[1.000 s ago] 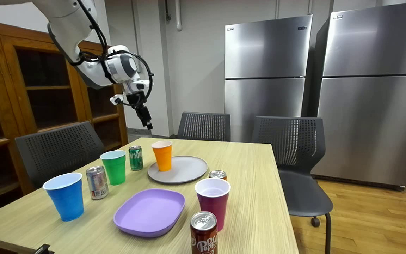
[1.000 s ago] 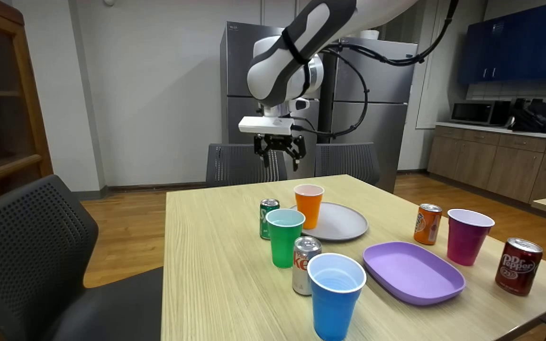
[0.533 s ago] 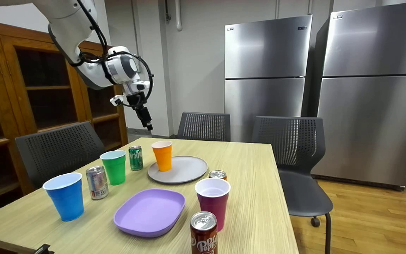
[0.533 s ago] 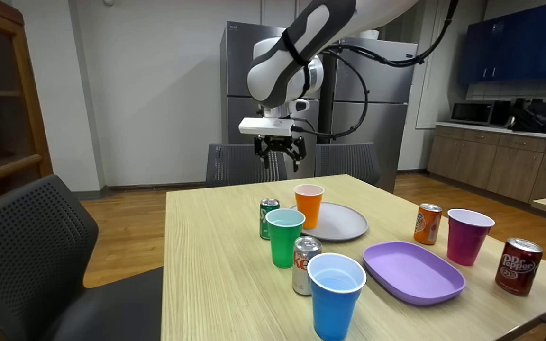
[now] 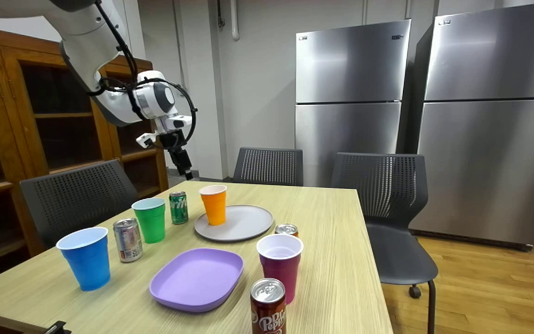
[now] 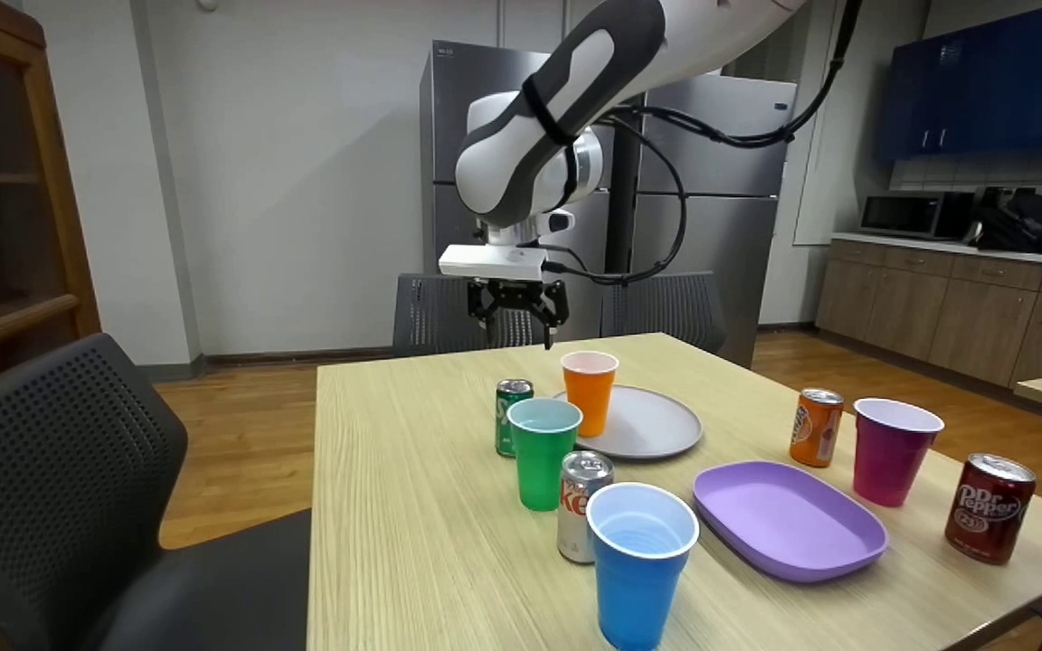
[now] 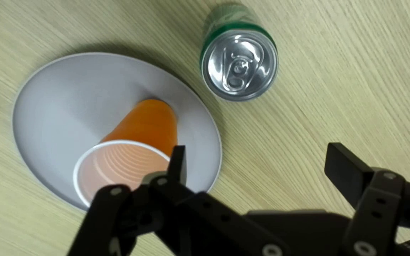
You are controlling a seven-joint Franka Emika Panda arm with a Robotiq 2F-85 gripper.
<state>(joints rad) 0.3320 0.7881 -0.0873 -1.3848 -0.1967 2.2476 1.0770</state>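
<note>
My gripper (image 7: 260,163) stands open above the table, fingers wide apart, holding nothing. In both exterior views the gripper (image 6: 519,338) hangs higher than the cups, over the table's far part. Nearest to it are the green Sprite can (image 7: 240,64) and the orange cup (image 7: 148,124), upright on a round grey plate (image 7: 59,106). In the wrist view one finger (image 7: 177,161) overlaps the cup's rim; the gripper appears above the cup, not touching. Wood shows between the fingertips. The same can (image 5: 178,207) stands beside the plate in an exterior view, upright.
On the table also stand a green cup (image 6: 543,461), a silver Coke can (image 6: 577,529), a blue cup (image 6: 639,579), a purple tray (image 6: 788,520), an orange can (image 6: 816,428), a maroon cup (image 6: 892,452) and a Dr Pepper can (image 6: 989,508). Chairs (image 5: 269,164) surround the table.
My arm and gripper have come down and shifted left in both exterior views during the last half second. The gripper stays open. The cups, cans and plates have not moved.
</note>
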